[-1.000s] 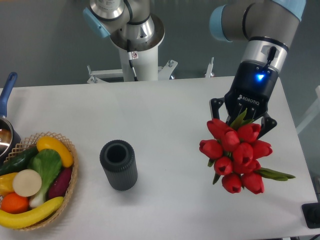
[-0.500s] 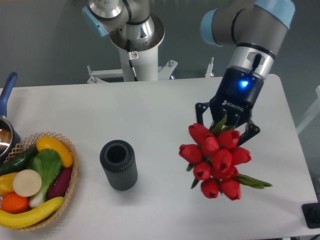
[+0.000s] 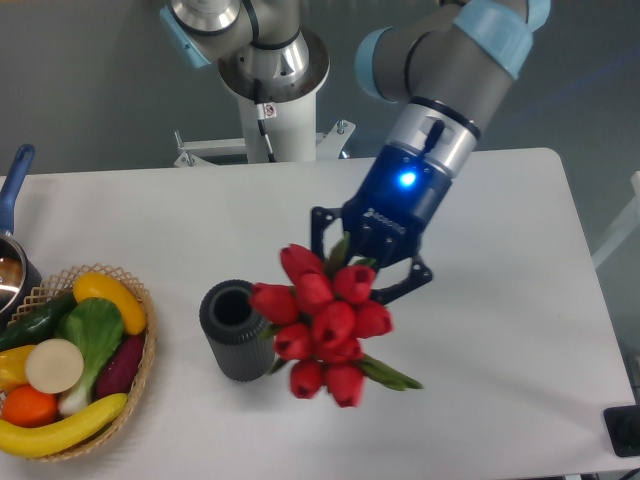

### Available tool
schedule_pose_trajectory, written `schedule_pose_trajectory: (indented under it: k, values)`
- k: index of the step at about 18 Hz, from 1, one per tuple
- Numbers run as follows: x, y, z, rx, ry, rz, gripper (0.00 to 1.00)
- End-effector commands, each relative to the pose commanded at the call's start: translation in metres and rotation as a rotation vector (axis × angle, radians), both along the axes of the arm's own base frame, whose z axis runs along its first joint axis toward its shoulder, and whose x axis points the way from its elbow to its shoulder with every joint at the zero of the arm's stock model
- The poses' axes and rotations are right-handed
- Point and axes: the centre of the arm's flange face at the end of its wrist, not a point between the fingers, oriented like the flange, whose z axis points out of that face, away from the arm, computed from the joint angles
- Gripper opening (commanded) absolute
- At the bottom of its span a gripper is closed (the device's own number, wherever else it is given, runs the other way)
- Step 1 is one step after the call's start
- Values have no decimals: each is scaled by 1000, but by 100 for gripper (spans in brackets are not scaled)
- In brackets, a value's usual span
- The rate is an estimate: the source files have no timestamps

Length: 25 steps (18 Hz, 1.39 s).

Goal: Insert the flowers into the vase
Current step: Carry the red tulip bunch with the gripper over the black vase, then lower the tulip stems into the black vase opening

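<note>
1. Camera view: the gripper point(image 3: 368, 262) is clamped around the stems of the flowers point(image 3: 325, 322), holding the red bunch in the air just right of the vase point(image 3: 237, 330), whose round mouth is uncovered.
2. A wicker basket point(image 3: 140, 385) of fruit and vegetables sits at the left edge, well apart from the vase; a blue-handled pot point(image 3: 14, 205) is beside it.
3. Nothing lies between bunch and vase.
4. The table point(image 3: 500, 380) is white; behind it are the arm's base point(image 3: 275, 70) and a grey wall.
</note>
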Motion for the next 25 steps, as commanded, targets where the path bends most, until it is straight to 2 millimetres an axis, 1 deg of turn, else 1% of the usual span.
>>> schedule_pose_trajectory:
  k: [4,6,11,14,18,21,23,25]
  values:
    - [15,1,15,153,-75,-134,22]
    - [21,-3,5,177,-101,-161,22]
    - [41,-13,-4,247,-118,-223,22]
    - [48,-15,-20,266,-101,-243,22]
    - [50,-16,-29,283,-89,-255,22]
    - [52,-17,-47,299,-83,-267,21]
    - [54,-19,-46,342,-110,-288,21]
    - [55,-21,-51,352,-99,-291,21]
